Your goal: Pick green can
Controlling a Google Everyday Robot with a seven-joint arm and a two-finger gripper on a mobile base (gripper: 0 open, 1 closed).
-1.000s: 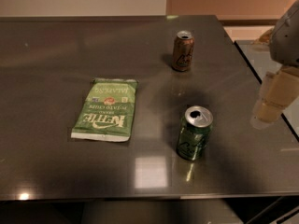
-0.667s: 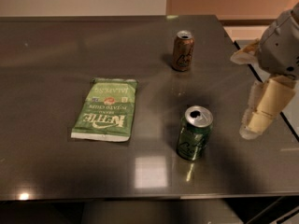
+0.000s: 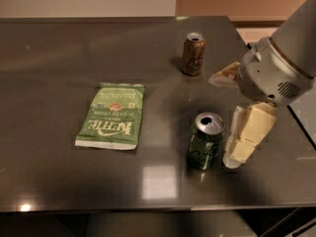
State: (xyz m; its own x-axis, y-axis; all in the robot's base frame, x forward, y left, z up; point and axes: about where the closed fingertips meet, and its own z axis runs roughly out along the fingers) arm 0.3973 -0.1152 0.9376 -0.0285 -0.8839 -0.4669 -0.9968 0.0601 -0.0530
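While the claw point(image 3: 222, 121) hangs over the right part of the worktop point(image 3: 49, 58), its two cream, blocky fingers point(image 3: 249, 137) stand wide apart and hold nothing.

- Lower finger: thick, faceted, matte; slants down and to the left, tip well above the worktop and just beside the green can's right flank. Cannot tell whether it touches.
- Upper finger: shorter in view, tapered; points left toward the brown can, apart from it.
- Wrist housing point(image 3: 276, 73): rounded, pale grey, smooth shell with a small slotted vent; a conical grey arm section rises out of view at top right.

Green can point(image 3: 205, 141): upright at front centre-right of the worktop. Cylinder of green metal with a slight sheen, dark script on its side, silver top with the tab opening visible. It sits left of the line between the two fingertips, not between them.

Brown can point(image 3: 193, 53): same shape, brown-orange wall, silver top, upright; farther back, well apart from the green can.

Chip bag point(image 3: 112, 115): flat, green, crinkled foil rectangle with white lettering; lies label up, left of the green can, well apart.

Worktop: dark grey, smooth, glossy slab; pale light patches reflected near the front edge
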